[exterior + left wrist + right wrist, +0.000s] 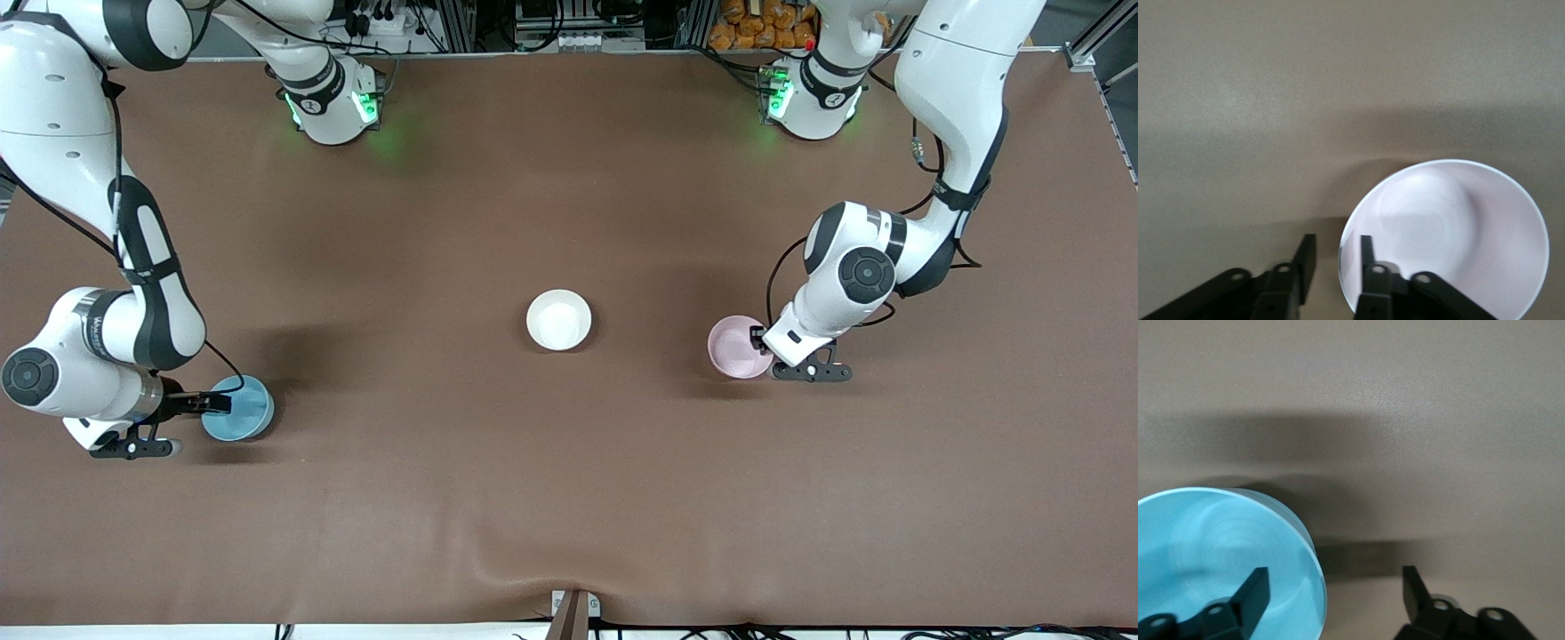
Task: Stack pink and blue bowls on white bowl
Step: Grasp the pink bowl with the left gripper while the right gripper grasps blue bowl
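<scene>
I am reaching both grippers down to bowl rims, one at each end of the brown table (569, 498).

My left gripper (1336, 257) is straddling the rim of the pink bowl (734, 345), one finger (1366, 252) inside and one outside, the jaws narrowed to a small gap around the wall, though I cannot tell whether the pads are pressing on it. My right gripper (1335, 587) is standing wide open at the blue bowl (242, 411), one finger (1258, 585) dipping inside it and the other out over bare table, gripping nothing. The white bowl (558, 319) is sitting alone mid-table between the two, a little farther from the front camera than either.
</scene>
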